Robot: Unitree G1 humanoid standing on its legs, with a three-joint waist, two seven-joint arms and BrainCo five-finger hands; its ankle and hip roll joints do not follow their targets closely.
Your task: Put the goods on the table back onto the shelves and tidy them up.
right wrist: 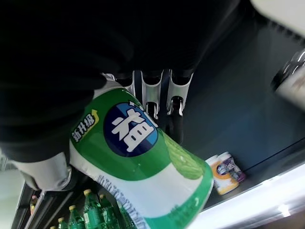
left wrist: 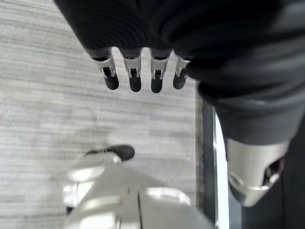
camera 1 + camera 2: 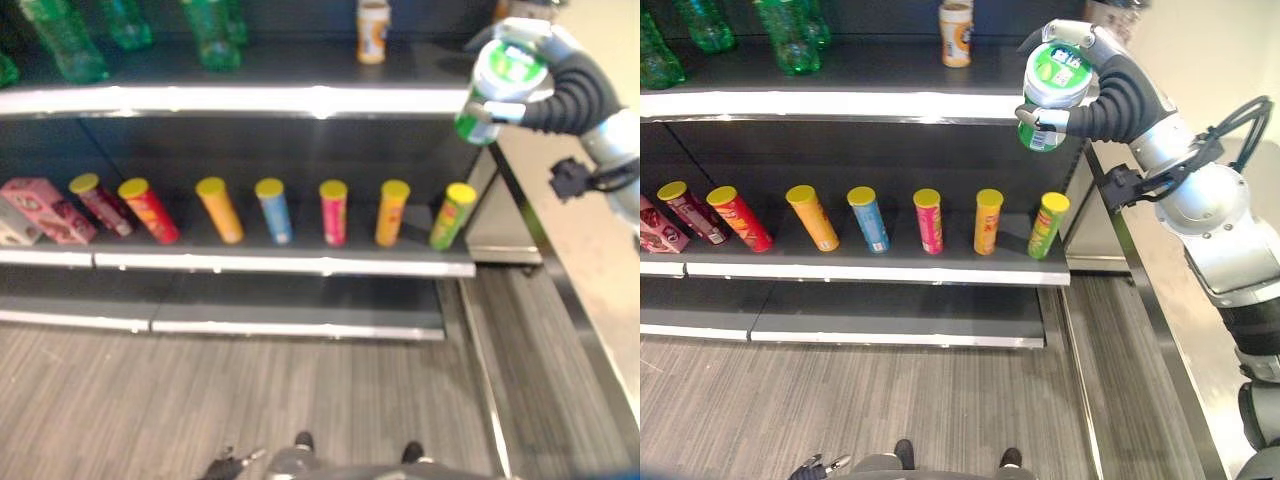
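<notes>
grey striped floor (image 3: 200, 400), pale wall (image 3: 1200, 60)

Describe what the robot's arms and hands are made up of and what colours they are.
The right arm is silver-grey, built of rounded shell segments, with a black cable looping beside the forearm and a dark clip near the wrist. The right hand wears a dark ribbed cover over its back and wrist, with silver fingers. The left hand has the same dark cover and a row of silver, dark-tipped fingers.

Upper shelf (image 3: 840, 102): bottles (image 3: 790, 40) at left, two cans (image 3: 956, 33) toward right; lower shelf (image 3: 880, 268): row of tubes (image 3: 928, 220) with carton (image 3: 45, 208) at left end; held tub (image 3: 1052, 88) before upper shelf's right end.
</notes>
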